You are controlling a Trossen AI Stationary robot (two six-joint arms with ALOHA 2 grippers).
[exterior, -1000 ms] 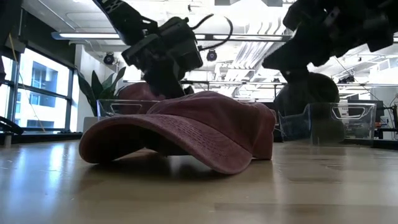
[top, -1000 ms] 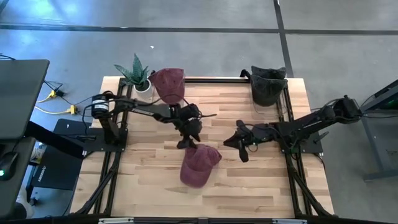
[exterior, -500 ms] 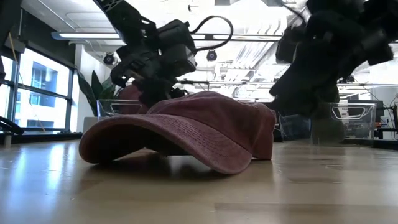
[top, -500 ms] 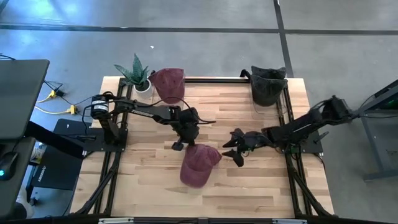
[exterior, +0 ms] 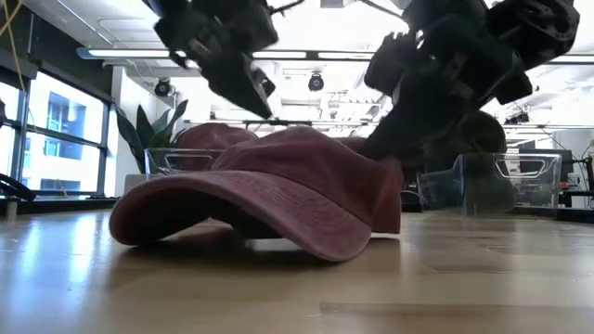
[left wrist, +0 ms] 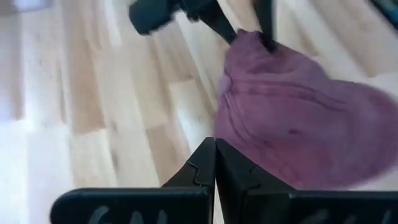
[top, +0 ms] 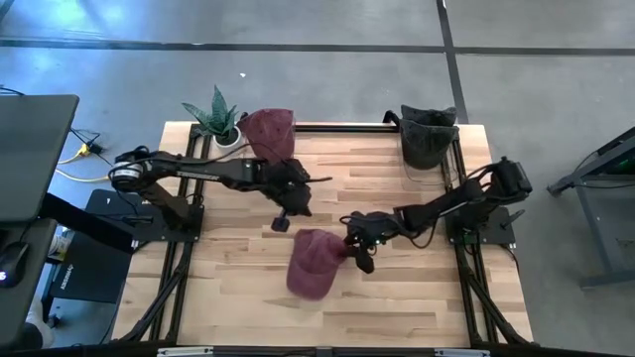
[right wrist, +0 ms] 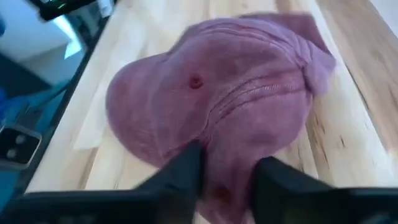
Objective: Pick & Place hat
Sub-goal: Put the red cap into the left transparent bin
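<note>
A maroon hat (top: 313,263) lies crown up near the table's middle, resting on its brim and its lower edge (exterior: 278,232). My right gripper (top: 357,248) reaches in from the right and is closing on the crown's rear side. The right wrist view shows its fingers either side of a ridge of maroon cloth (right wrist: 227,165). My left gripper (top: 281,222) hangs shut above bare wood, just far-left of the hat and clear of it. The left wrist view shows its fingertips (left wrist: 215,158) pressed together. My right gripper is closing on the cloth at the crown's rear right side (right wrist: 227,155) between its two fingers (right wrist: 186,171). It comes slanting down from the table's right. A fold of cloth stands up between the fingers. The hat stays on the table, brim toward the near left.
A clear bin at the far left holds another maroon hat (top: 270,134), beside a potted plant (top: 220,121). A second clear bin at the far right holds a dark hat (top: 429,137). Bare wood lies near and left of the hat.
My left gripper has risen and drawn back toward the far left, away from the hat. My right gripper has travelled toward the table's left, come down on the crown's rear side and begun to close. The hat has slid slightly toward the left.
</note>
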